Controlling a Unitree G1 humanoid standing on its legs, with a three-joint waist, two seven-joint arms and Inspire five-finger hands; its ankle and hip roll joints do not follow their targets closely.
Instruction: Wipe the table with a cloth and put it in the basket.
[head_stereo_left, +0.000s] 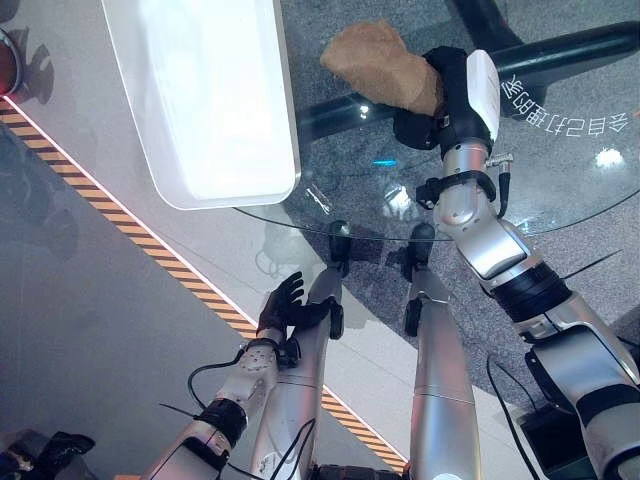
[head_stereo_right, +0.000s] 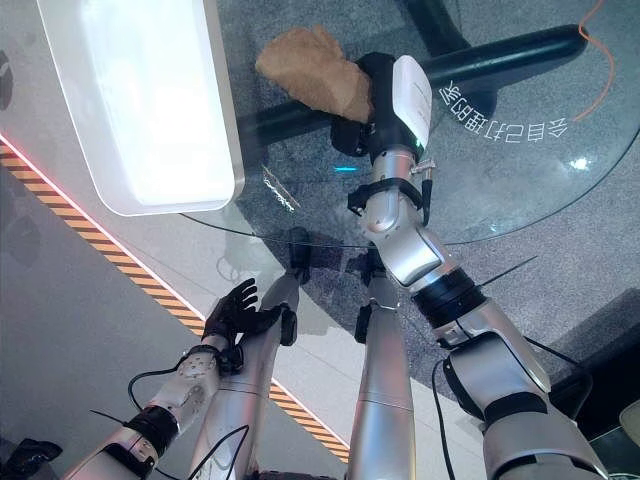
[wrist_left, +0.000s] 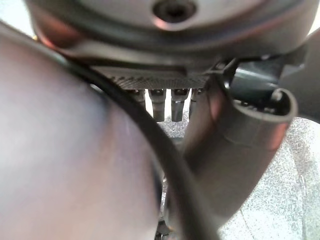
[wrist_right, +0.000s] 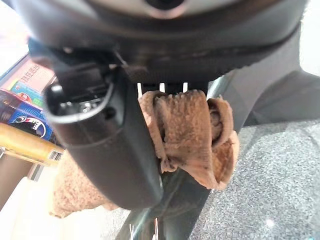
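Right robot hand (head_stereo_left: 440, 95) clamped on brown cloth (head_stereo_left: 380, 65), over the glass surface (head_stereo_left: 560, 190). Left robot hand (head_stereo_left: 283, 303) low beside it, fingers relaxed apart

A round glass table (head_stereo_left: 560, 215) is standing over a speckled dark grey floor (head_stereo_right: 560, 270); light is glinting off the glass in small bright spots, and white lettering (head_stereo_left: 565, 110) is showing on it; a dark tubular base (head_stereo_left: 540, 50) is running beneath the glass; a glossy white rounded basket (head_stereo_left: 210, 90) is lying at the table's edge, shining brightly; a black-and-orange striped strip (head_stereo_left: 150, 245) is crossing the paler grey floor (head_stereo_left: 90, 310) diagonally.
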